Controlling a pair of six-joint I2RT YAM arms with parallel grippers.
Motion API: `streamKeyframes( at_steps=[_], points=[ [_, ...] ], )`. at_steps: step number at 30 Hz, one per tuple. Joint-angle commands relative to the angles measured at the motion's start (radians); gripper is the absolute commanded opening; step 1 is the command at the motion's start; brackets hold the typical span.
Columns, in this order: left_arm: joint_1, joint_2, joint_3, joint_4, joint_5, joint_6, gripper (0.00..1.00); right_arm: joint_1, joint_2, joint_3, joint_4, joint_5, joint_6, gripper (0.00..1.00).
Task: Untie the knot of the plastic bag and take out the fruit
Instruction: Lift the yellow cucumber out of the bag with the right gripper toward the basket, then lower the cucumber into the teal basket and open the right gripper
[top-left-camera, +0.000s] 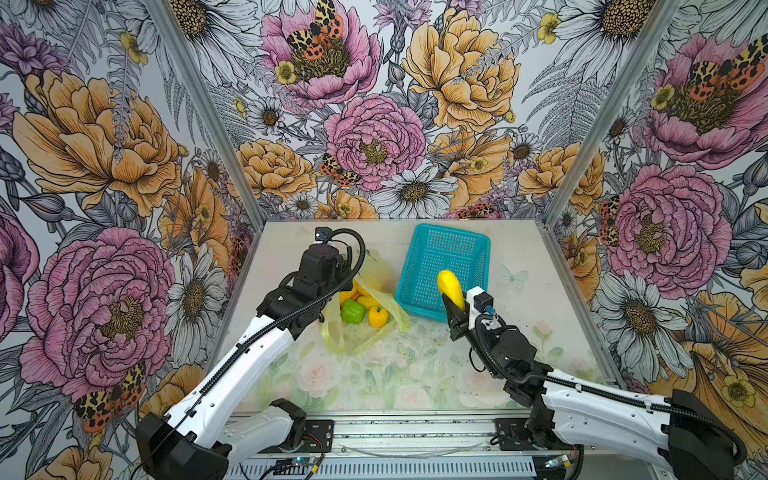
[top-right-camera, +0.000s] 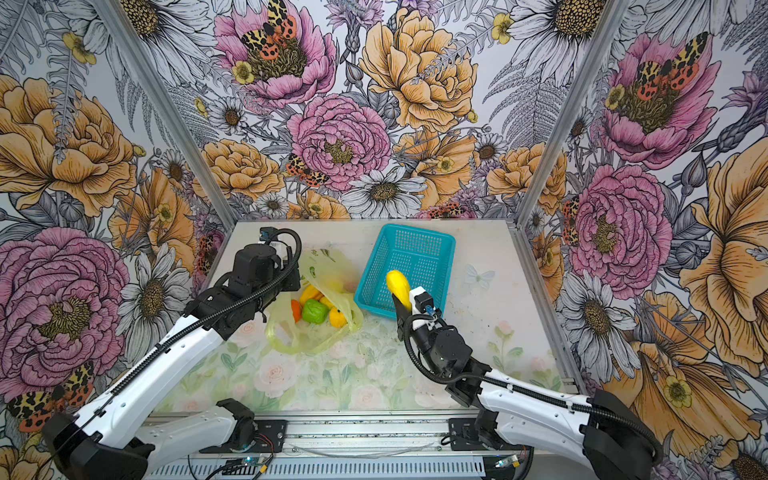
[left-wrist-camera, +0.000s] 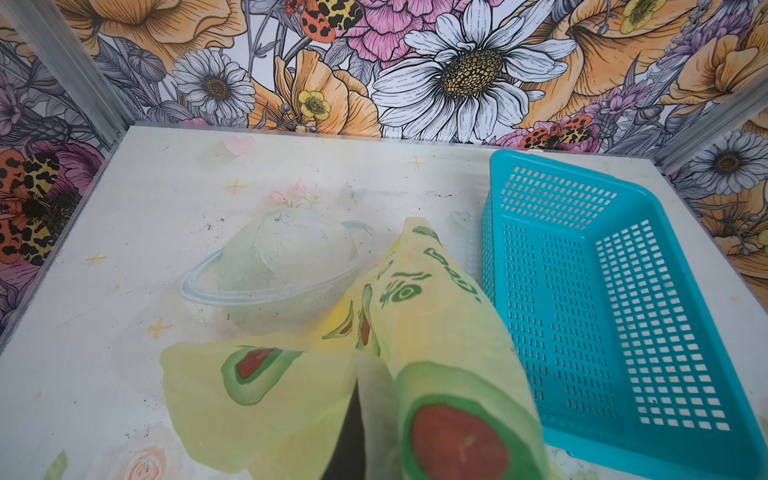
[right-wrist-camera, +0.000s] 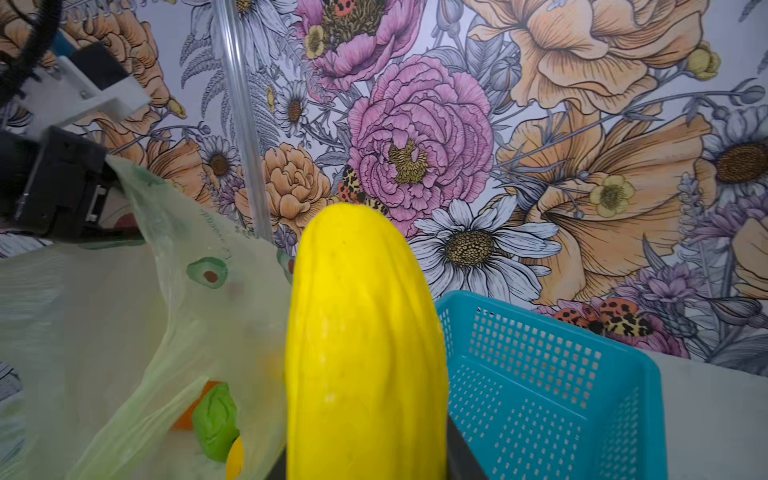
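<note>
The yellow-green plastic bag (top-left-camera: 365, 332) (top-right-camera: 311, 340) lies open at the table's middle left. Its far side is lifted by my left gripper (left-wrist-camera: 365, 424), which is shut on a fold of the film; from above the wrist hides the gripper. A green fruit (top-left-camera: 353, 311) (top-right-camera: 314, 311), yellow ones (top-left-camera: 378, 316) and an orange one (top-right-camera: 296, 309) lie inside the bag. My right gripper (top-left-camera: 456, 306) (right-wrist-camera: 368, 461) is shut on a long yellow fruit (top-left-camera: 451, 287) (top-right-camera: 398, 284) (right-wrist-camera: 365, 332) and holds it upright over the basket's near edge. The knot is not in view.
A turquoise perforated basket (top-left-camera: 417, 301) (top-right-camera: 374, 305) (left-wrist-camera: 498, 232) (right-wrist-camera: 623, 361) stands at the back right, right beside the bag. Flowered walls close in the table on three sides. The arm bases sit along the front rail.
</note>
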Motion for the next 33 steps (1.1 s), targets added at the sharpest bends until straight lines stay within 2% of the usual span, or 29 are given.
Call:
streamKeyframes(
  at_steps=[1,9,13,19,25,33],
  points=[
    [-0.003,-0.02,0.004,0.015,-0.021,-0.003,0.0,-0.075,0.026,0.006,-0.026,0.042,0.128,0.06],
    [-0.005,-0.025,0.001,0.015,-0.018,-0.002,0.0,-0.306,0.308,0.119,-0.156,-0.069,0.364,0.05],
    [-0.005,-0.023,0.003,0.014,-0.016,-0.002,0.0,-0.408,0.477,0.176,-0.164,-0.202,0.456,0.02],
    [-0.005,-0.018,0.003,0.015,-0.014,-0.002,0.0,-0.472,0.655,0.251,-0.164,-0.292,0.507,0.01],
    [-0.005,-0.018,0.005,0.015,-0.015,-0.002,0.0,-0.479,0.7,0.27,-0.164,-0.295,0.51,0.01],
    [-0.006,-0.016,0.006,0.015,-0.014,-0.001,0.0,-0.468,0.633,0.263,-0.187,-0.321,0.489,0.03]
  ],
)
